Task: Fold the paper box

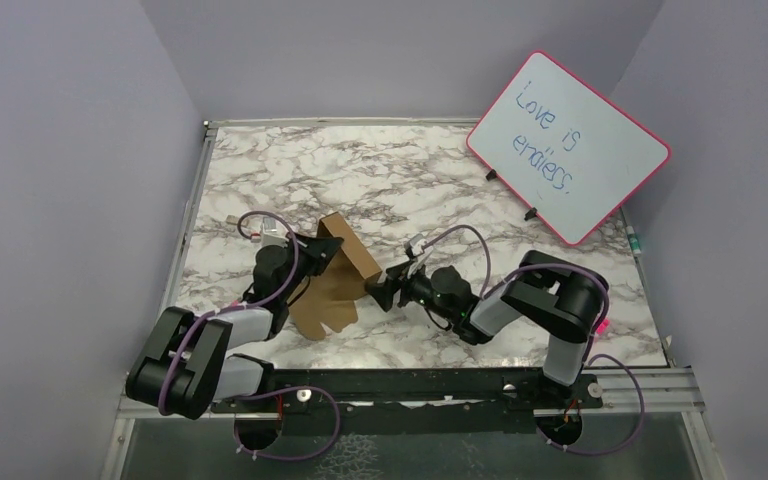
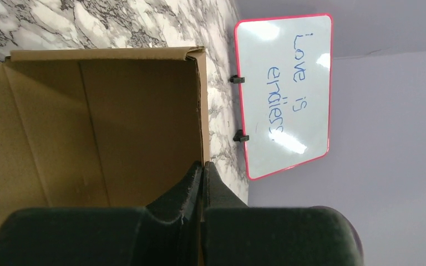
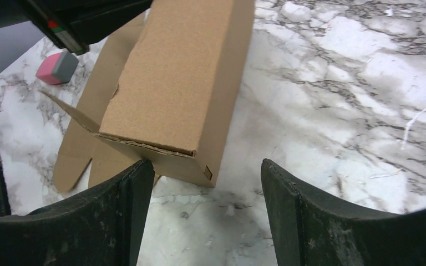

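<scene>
Left gripper [image 2: 202,169] is clamping the paper box [image 1: 335,278] by one wall, fingers squeezed together on the cardboard, arm reaching forward low. Right gripper [image 3: 204,165] is pointing left at the box's end, fingers wide apart, holding nothing. Box is sitting left of mid-table [image 1: 410,180], nearer the near edge

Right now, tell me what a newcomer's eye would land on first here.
The half-folded brown paper box stands left of centre on the marble table, its wall pinched by the left gripper, with the right gripper open short of its end. At the far right leans a red-framed whiteboard reading "Love is endless".
</scene>
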Robot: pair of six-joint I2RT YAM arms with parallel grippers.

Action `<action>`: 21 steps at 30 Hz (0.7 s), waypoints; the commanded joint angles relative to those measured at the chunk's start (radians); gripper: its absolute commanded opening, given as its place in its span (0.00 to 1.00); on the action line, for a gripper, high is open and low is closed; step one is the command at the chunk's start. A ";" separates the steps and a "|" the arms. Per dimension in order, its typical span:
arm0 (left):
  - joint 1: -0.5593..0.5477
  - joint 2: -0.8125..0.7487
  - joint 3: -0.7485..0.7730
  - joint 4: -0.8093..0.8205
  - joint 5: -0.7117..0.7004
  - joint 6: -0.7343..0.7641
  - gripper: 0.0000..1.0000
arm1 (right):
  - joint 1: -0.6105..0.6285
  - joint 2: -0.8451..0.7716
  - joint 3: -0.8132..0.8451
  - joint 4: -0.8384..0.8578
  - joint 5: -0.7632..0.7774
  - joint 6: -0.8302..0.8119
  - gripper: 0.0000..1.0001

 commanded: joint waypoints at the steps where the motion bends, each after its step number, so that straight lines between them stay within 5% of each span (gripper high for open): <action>1: -0.028 -0.025 -0.032 0.006 -0.020 -0.010 0.01 | 0.070 0.011 -0.010 0.110 0.154 0.022 0.76; 10: -0.028 -0.063 -0.056 0.004 -0.040 -0.017 0.01 | 0.129 0.020 -0.011 0.085 0.314 0.078 0.76; 21: -0.028 -0.095 -0.064 0.004 -0.033 -0.021 0.01 | 0.127 0.019 0.123 -0.109 0.487 -0.128 0.77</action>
